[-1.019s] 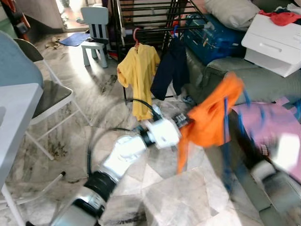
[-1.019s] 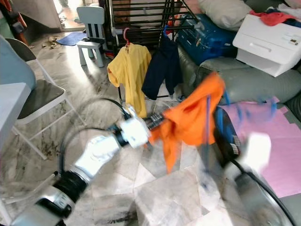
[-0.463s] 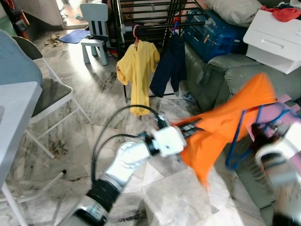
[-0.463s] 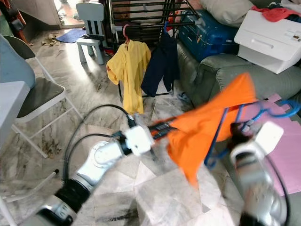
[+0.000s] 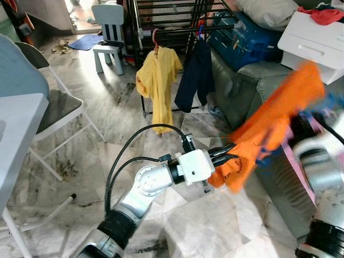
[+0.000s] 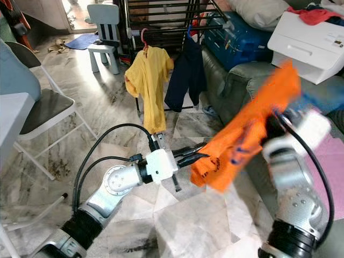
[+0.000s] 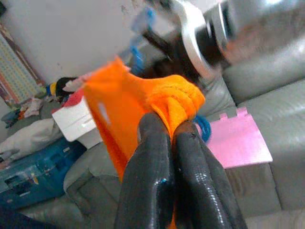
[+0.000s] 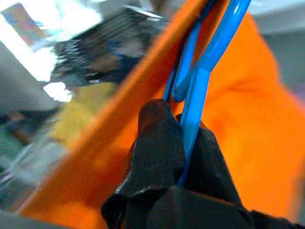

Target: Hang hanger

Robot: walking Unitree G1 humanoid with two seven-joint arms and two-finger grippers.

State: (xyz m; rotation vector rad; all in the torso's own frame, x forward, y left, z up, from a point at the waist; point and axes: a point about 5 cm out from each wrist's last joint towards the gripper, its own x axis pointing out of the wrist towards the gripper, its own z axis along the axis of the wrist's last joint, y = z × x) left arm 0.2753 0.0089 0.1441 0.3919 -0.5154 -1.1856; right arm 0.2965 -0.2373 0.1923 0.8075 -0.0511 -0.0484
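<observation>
An orange garment [image 5: 274, 121] on a blue hanger [image 8: 202, 71] is held in the air between the two arms, in front of the grey-green sofa [image 5: 252, 88]. The left end effector [image 5: 230, 152] is clenched on the garment's lower bunched edge. The right end effector [image 8: 183, 138] grips the blue hanger's bar, the cloth draped just behind it. Beyond them stands one black drying rack [image 5: 161, 21] with two hung garments: a yellow shirt [image 5: 157, 80] on a pink hanger and a navy garment [image 5: 196, 75] beside it.
</observation>
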